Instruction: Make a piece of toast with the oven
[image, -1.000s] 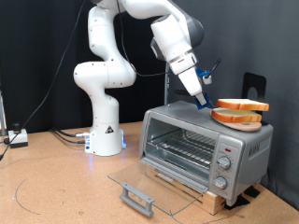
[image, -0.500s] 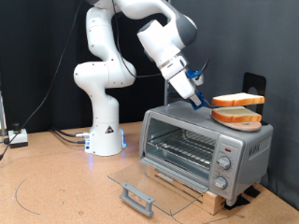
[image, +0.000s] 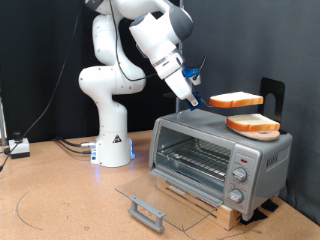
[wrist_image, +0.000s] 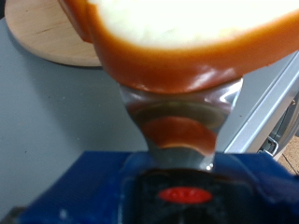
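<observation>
Gripper (image: 197, 99) holds a metal spatula, the toast (image: 236, 100) resting on its blade, slice roughly level and extending rightward. It hangs above the oven (image: 220, 158) top, apart from the second slice (image: 253, 124) resting there. Oven door (image: 160, 196) lies open, apparently on the bench (image: 60, 200). The arm slants down from upper left.

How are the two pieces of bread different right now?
The held slice is up in the air, resting on the tool; the other slice lies on a plate on the oven. The held slice is higher and further towards the exterior view's left. Both are pale with orange-tan crust.
</observation>
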